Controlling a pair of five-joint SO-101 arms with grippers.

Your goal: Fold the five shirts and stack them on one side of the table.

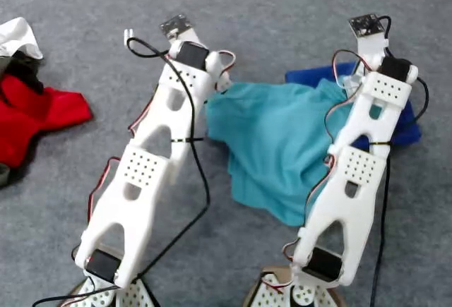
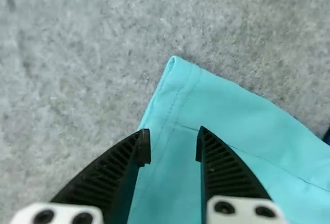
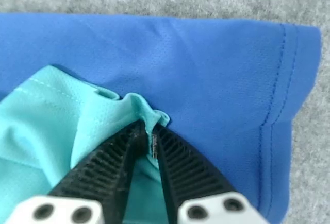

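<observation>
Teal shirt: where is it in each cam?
High view: teal shirt right of centre, overlapping the blue shirt.
Left wrist view: its hemmed corner, at the open left gripper.
Right wrist view: its bunched edge, pinched by the right gripper, on the blue shirt.
Shared landmark: blue shirt, high and right wrist views.

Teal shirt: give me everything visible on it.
The teal shirt is a thin, fine-mesh knit with stitched hems. It is spread rumpled and not folded on the grey felt table. One edge overlaps a blue shirt, and there the right gripper is shut on a bunched fold. The left gripper is open, straddling a hemmed corner on the opposite side.
</observation>
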